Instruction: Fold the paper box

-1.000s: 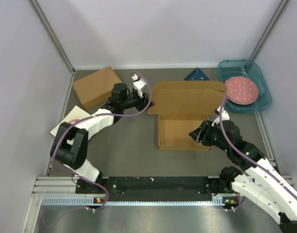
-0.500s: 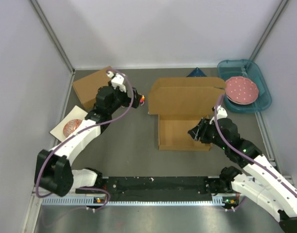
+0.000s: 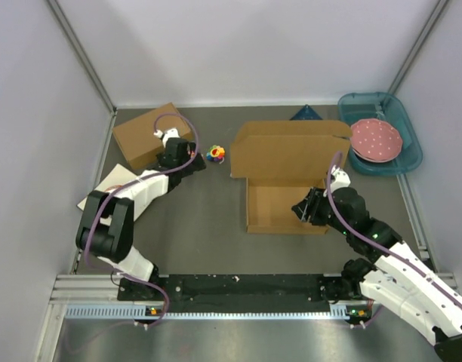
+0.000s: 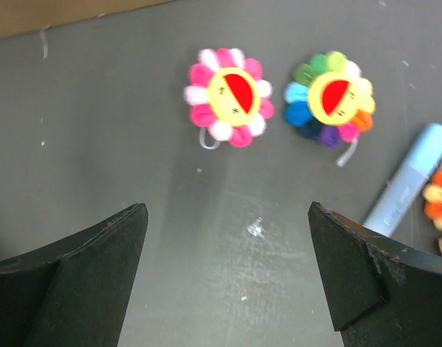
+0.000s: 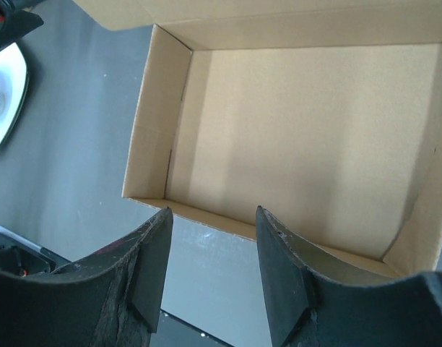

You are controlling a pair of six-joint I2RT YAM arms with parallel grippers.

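Since the box (image 3: 280, 204), just beyond my half-open, empty right claw (image 5: 214, 217), looks like light, stiff card, I'd pinch its raised flap's edge, while my left claw (image 4: 228, 217) gapes empty.

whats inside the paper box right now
Nothing visible: in the right wrist view the paper box has a bare cardboard floor. Its near strip is hidden behind the right gripper, so that part is unchecked.

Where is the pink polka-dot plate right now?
In the top view, the pink polka-dot plate sits at the far right, inside the translucent teal tray, just right of the brown cardboard mailer box and its raised lid.
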